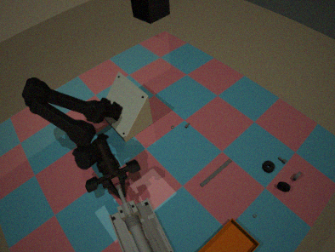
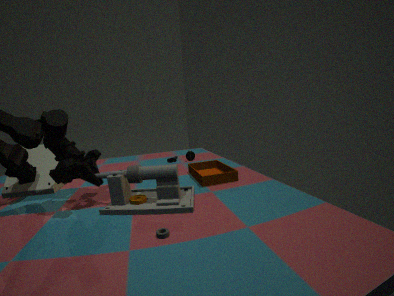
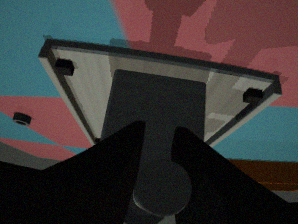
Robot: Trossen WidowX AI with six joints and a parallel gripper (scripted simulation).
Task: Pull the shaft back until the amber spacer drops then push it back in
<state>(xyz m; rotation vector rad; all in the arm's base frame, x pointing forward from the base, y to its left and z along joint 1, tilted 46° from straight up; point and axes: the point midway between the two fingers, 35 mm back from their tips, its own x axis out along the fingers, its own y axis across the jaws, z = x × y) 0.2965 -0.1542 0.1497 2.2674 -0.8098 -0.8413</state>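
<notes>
The shaft (image 1: 122, 195) (image 2: 106, 175) looks smooth, like dull metal. The housing (image 1: 138, 231) (image 2: 167, 173) has a smooth, matt surface resembling plastic. The amber spacer (image 2: 138, 199) looks like smooth plastic. The open tray (image 1: 231, 221) (image 2: 214, 178) seems matt plastic. The checkered counter (image 1: 217, 117) (image 2: 172, 257) (image 3: 30, 30) has a smooth, faintly glossy finish. The pincer (image 1: 121, 180) (image 2: 97, 177) (image 3: 158, 133) looks matt.

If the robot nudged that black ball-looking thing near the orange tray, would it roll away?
The black round piece might roll if pushed, since its outline looks rounded from both the top and the side. It may be easy to nudge, as it looks small beside the orange tray.
</notes>
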